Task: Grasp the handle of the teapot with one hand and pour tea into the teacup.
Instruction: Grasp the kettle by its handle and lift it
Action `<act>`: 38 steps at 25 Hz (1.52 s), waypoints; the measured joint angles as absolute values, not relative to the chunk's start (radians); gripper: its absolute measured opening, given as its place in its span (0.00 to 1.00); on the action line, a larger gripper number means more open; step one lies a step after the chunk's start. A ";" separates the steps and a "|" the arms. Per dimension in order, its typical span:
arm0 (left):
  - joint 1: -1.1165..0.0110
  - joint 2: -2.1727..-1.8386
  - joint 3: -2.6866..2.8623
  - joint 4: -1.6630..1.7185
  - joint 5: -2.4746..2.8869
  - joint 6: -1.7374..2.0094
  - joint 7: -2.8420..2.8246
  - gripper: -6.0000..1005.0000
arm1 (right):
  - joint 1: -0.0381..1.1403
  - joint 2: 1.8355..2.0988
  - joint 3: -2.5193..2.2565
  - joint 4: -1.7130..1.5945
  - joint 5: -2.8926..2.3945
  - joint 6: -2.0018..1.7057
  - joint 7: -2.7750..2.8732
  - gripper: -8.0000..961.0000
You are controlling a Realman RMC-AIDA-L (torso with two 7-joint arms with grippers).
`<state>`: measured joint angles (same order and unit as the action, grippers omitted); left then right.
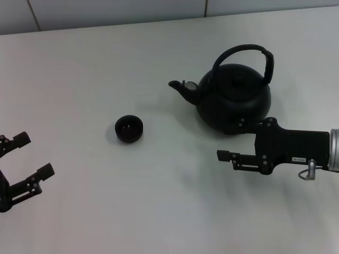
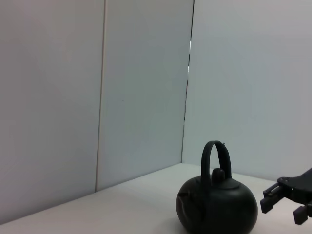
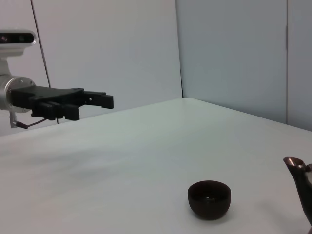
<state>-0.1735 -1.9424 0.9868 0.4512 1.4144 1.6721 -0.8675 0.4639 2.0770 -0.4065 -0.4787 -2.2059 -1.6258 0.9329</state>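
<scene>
The black teapot (image 1: 233, 98) stands upright on the white table, right of centre, with its spout (image 1: 183, 87) pointing left toward the teacup. Its arched handle (image 1: 244, 50) rises over the lid, with nothing holding it. The small black teacup (image 1: 129, 128) sits apart to the left of the spout. My right gripper (image 1: 233, 139) is open, just in front of the teapot's near side and well below the handle. The left gripper (image 1: 33, 156) is open at the near left edge, holding nothing. The left wrist view shows the teapot (image 2: 217, 207) and the right gripper (image 2: 285, 202). The right wrist view shows the teacup (image 3: 209, 198).
The white table (image 1: 106, 63) runs back to a pale panelled wall (image 1: 106, 13). In the right wrist view the left gripper (image 3: 92, 100) hovers far off above the table, and the spout tip (image 3: 297, 168) shows beside the cup.
</scene>
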 joint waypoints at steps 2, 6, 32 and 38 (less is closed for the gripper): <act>-0.173 -1.939 0.987 0.451 1.418 1.672 -0.867 0.84 | 0.465 2.077 -0.407 -0.478 -2.206 -1.626 0.933 0.66; -0.172 -1.928 0.989 0.452 1.427 1.650 -0.865 0.84 | 0.465 2.077 -0.407 -0.477 -2.206 -1.625 0.933 0.66; -0.176 -1.934 0.886 0.503 1.621 1.564 -0.831 0.84 | 0.405 2.082 -0.391 -0.363 -2.069 -1.588 0.843 0.66; -0.176 -1.931 0.874 0.503 1.622 1.567 -0.832 0.84 | 0.309 2.086 -0.391 -0.116 -1.703 -1.594 0.485 0.66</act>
